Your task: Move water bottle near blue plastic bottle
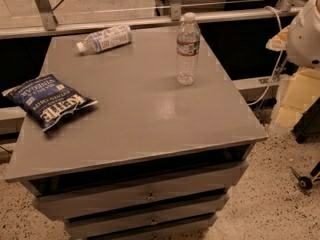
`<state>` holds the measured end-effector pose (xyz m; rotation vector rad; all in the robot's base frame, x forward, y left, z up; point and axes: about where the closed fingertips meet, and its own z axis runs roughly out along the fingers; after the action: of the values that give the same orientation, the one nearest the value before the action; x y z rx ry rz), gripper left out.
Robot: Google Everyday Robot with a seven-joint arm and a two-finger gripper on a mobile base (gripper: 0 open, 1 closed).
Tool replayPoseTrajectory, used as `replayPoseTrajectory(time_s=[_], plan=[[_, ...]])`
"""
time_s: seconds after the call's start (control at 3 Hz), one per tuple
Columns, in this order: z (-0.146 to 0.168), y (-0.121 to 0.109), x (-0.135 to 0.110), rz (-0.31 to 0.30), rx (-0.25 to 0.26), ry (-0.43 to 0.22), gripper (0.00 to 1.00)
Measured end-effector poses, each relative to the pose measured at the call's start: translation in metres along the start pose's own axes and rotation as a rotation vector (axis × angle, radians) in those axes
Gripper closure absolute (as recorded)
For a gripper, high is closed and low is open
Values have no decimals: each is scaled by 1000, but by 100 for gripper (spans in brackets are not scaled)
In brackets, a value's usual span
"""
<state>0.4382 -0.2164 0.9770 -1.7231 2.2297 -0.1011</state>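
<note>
- Water bottle (188, 49): tall, slim, clear ribbed plastic, white cap, narrow white, red and blue label band. It stands upright, right of centre in the upper part of the frame, on the far right area of the tabletop.
- Blue plastic bottle (105, 39): white cap, pale blue-and-white label wrap. It lies on its side in the upper left of the frame, cap pointing left, well apart from the water bottle.
- Grey flat-topped table with drawers (150, 124): carries both bottles.
- Dark blue crinkled chip bag (49, 101): lies flat at the left edge of the table.
- White rounded robot arm casing (306, 31): upper right corner of the frame, off the table.
- Gripper: at the right edge of the frame; its claw is apart.
- Step in hand, as judged: the approach, with nothing grasped yet.
- Next move calls for: reaching in from the right, gripping the upright body, then carrying it left and setting it just beside the lying bottle.
</note>
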Motion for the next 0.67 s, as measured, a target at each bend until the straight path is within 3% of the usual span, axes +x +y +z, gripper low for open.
replayPoseTrajectory(time_s=[0.33,0.67], plan=[[0,0,0,0,0,0,0],[14,-15,-10,-12,30,-77,0]])
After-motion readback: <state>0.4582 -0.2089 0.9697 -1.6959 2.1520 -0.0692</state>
